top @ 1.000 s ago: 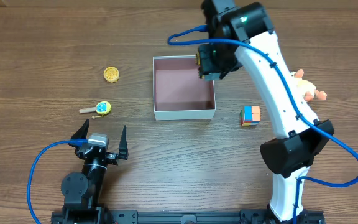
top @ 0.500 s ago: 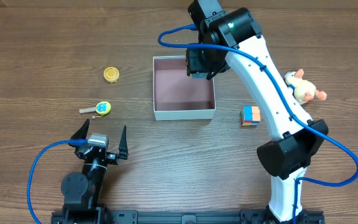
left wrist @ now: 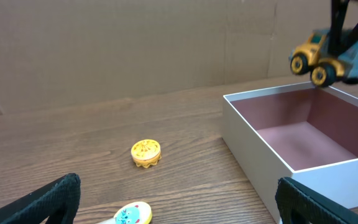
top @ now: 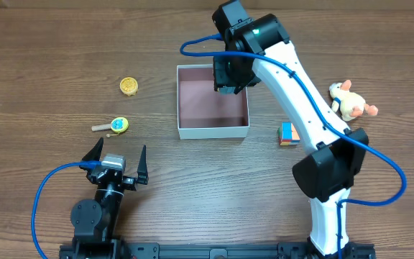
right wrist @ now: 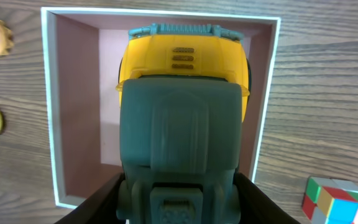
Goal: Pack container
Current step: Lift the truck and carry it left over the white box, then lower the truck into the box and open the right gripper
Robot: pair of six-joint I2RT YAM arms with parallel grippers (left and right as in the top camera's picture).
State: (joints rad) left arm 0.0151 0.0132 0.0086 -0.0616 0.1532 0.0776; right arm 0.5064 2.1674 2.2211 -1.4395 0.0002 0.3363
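While the left end effector [top: 118,157] sits spread and unused, the right end effector [top: 230,74] pinches a truck [right wrist: 184,68] above the container [top: 213,131], apparently positioned for release inside.

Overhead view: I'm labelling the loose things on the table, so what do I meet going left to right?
stick toy with a round blue head → yellow disc → container → coloured cube → plush duck
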